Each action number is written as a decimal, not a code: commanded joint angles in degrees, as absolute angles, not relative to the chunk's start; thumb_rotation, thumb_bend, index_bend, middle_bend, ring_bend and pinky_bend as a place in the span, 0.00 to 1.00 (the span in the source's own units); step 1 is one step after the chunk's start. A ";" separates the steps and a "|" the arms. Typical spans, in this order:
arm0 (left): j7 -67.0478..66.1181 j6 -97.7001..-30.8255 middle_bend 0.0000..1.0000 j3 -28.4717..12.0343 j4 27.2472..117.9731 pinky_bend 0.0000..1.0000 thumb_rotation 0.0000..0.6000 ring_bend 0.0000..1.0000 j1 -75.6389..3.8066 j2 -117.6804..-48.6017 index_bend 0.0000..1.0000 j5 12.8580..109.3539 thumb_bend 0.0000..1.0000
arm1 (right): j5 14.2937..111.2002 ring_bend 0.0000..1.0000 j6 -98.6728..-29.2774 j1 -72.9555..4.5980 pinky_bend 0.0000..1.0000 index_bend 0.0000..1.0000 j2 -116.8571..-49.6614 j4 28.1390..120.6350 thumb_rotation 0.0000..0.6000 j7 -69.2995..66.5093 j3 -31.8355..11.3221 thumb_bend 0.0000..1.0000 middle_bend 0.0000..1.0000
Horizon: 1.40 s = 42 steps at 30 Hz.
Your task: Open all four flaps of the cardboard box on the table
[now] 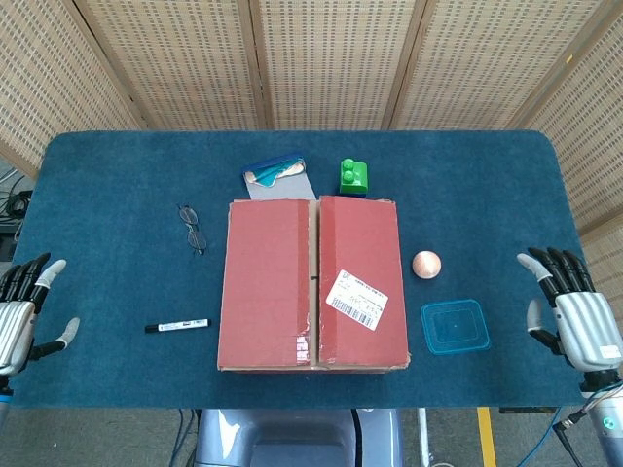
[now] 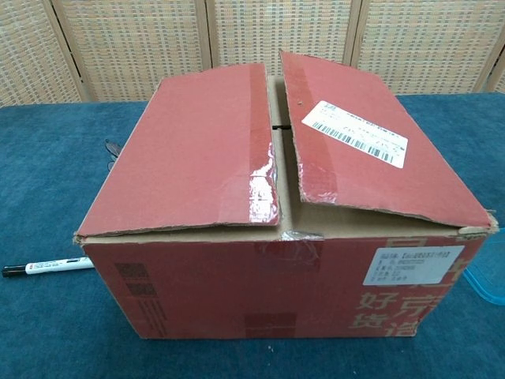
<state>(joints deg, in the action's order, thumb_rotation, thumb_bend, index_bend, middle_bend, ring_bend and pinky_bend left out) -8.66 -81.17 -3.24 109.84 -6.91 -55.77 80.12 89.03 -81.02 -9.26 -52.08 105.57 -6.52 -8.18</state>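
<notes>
My left hand [image 1: 21, 316] and right hand [image 1: 574, 316] hover empty with fingers spread at the table's [image 1: 487, 195] side edges, well apart from the closed cardboard box [image 1: 311, 282] sitting mid-table.

A pair of glasses [image 1: 192, 229] is lying on the blue table cloth [image 1: 107, 175], with a black-capped marker [image 1: 177, 326] lying nearer the front edge. A grey pouch [image 1: 276, 175] and a green toy block [image 1: 354, 177] are sitting toward the back; a pinkish ball [image 1: 426, 264] is resting near a blue lid [image 1: 455, 326]
</notes>
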 commanded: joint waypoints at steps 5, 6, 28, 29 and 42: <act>-9.87 -80.33 0.00 -2.98 110.99 0.00 0.86 0.00 -7.32 -55.31 0.10 79.76 0.37 | 95.54 0.00 -74.93 -16.96 0.00 0.18 -48.64 108.23 1.00 -16.17 -10.01 0.80 0.17; -10.01 -80.18 0.00 -2.95 111.09 0.00 0.86 0.00 -7.37 -55.28 0.10 79.62 0.37 | 96.09 0.00 -74.10 -17.85 0.00 0.18 -48.39 108.56 1.00 -16.94 -10.10 0.80 0.17; -13.24 -76.71 0.00 -3.00 112.55 0.00 0.86 0.00 -9.28 -55.02 0.10 75.79 0.37 | 100.30 0.00 -55.94 -38.14 0.00 0.23 -52.35 113.72 1.00 -20.67 -12.63 0.82 0.20; -13.32 -76.56 0.00 -3.00 112.57 0.00 0.86 0.00 -9.36 -55.00 0.10 75.58 0.37 | 100.24 0.00 -55.31 -38.78 0.00 0.24 -52.64 113.86 1.00 -20.21 -12.63 0.82 0.20; -13.25 -74.76 0.00 -2.97 112.04 0.00 0.86 0.00 -10.27 -55.00 0.10 73.48 0.37 | 96.50 0.00 -47.60 -45.59 0.00 0.27 -57.50 113.46 1.00 -13.78 -12.27 0.83 0.24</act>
